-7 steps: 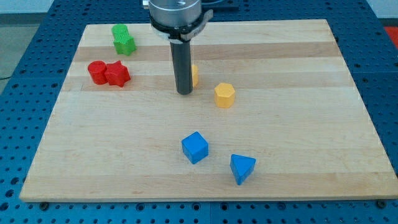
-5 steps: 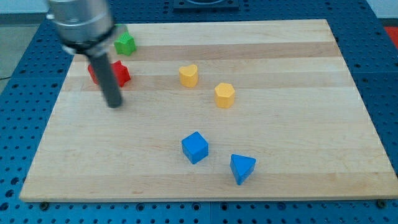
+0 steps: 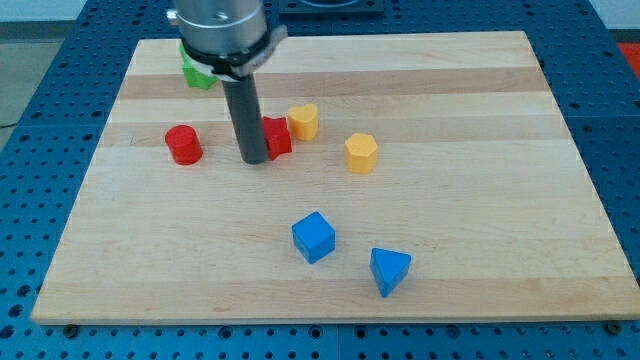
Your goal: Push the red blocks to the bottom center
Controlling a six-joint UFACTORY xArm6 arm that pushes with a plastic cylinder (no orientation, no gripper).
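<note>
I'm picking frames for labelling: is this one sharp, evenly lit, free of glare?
Camera view: blocks are crisp, like the blue cube and red cylinder; lighting is even, shadows soft and short, no glare on the wooden board; my tip is sharp, beside the half-hidden red block.

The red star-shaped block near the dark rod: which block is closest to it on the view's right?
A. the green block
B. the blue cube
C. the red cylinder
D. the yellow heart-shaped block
D: the yellow heart-shaped block sits just right of the red star-shaped block, which my tip touches from the left.
</note>
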